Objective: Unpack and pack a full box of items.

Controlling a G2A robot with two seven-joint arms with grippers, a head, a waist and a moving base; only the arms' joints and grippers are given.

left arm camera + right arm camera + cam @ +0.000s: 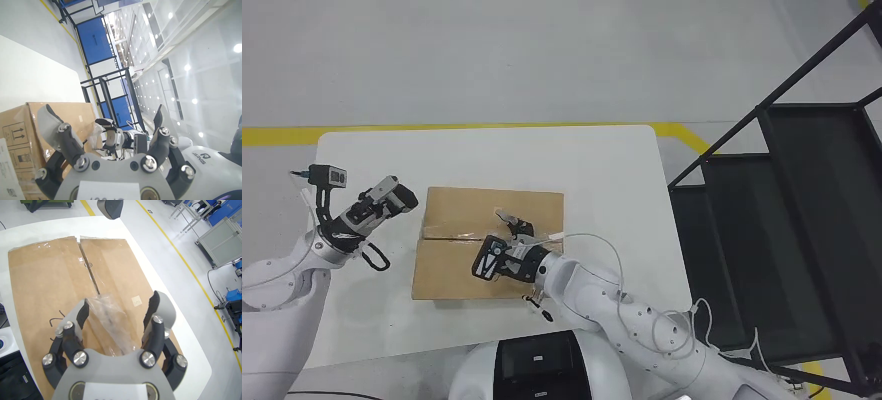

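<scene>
Grey floor [542, 50] with a yellow line [442, 128] goes all around, and a big white bench [492, 150] stands on it. In the middle of the bench lies the brown box [457, 215], still shut, with its two top flaps meeting at a crack [88, 270]. It has to be opened before anything can come out, so I think the job is only at the start. The right arm [592, 300] hangs over the box, and the right jaws are spread wide above the crack. A crumpled strip of clear tape [109, 313] comes up off the crack and sits between them, touching one side. It looks stuck there, not pinched. I think it is coming off so the flaps can lift. The left arm [302, 260] is just beside the box's side, off the lid, maybe to keep out of the way. The left jaws are wide too and hold nothing. A tiny white sticker [136, 301] sits on one flap.
</scene>
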